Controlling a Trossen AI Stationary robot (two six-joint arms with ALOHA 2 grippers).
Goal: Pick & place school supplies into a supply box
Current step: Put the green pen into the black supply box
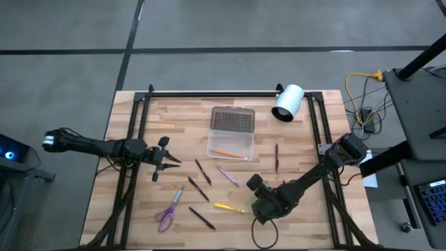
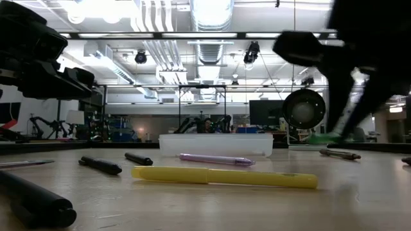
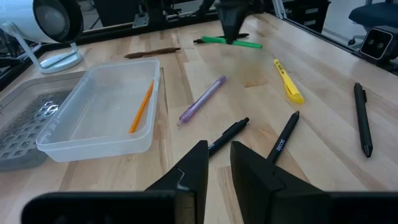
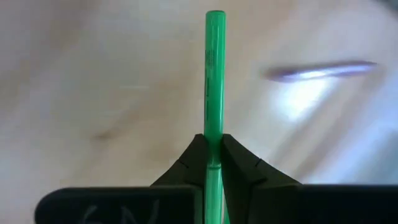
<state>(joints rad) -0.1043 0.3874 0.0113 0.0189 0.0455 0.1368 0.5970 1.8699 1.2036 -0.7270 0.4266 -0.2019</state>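
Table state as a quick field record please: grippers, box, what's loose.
right gripper: shut on green pen
left gripper: open, holds nothing, over the table's left side
supply box: open, lid folded back
in box: orange pencil
loose on table: yellow pen, lilac pen, brown pen, scissors, several black pens
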